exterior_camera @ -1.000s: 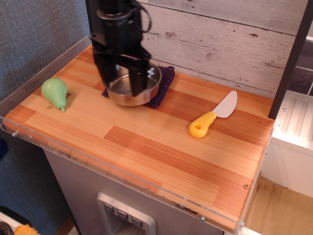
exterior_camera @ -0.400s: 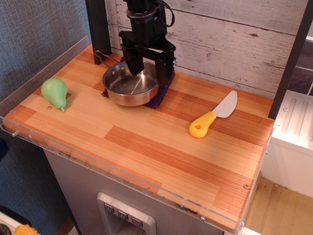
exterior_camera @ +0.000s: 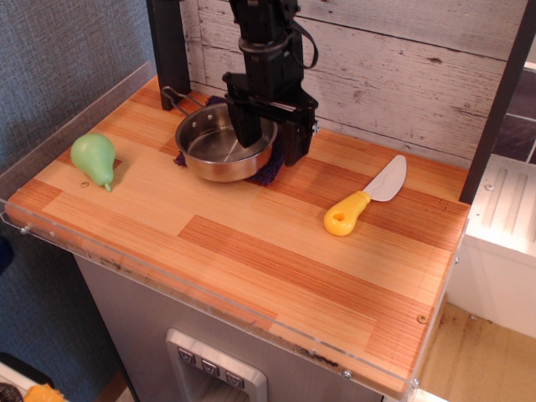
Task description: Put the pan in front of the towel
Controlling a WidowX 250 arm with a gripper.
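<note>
Wooden counter (exterior_camera: pixel 251 243), pan (exterior_camera: pixel 219 146) on towel (exterior_camera: pixel 270 172), gripper (exterior_camera: pixel 272 142) open — straddling pan's right rim, gripping nothing

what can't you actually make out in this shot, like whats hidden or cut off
All in the one camera view:
- The towel: mostly hidden under the pan; only a dark edge shows.
- The pan's right rim: covered by the gripper, so whether a finger touches it cannot be told.
- The arm above the gripper: cut off by the top edge.
- The yellow object at bottom left: cut off by the bottom edge, unidentifiable.
</note>
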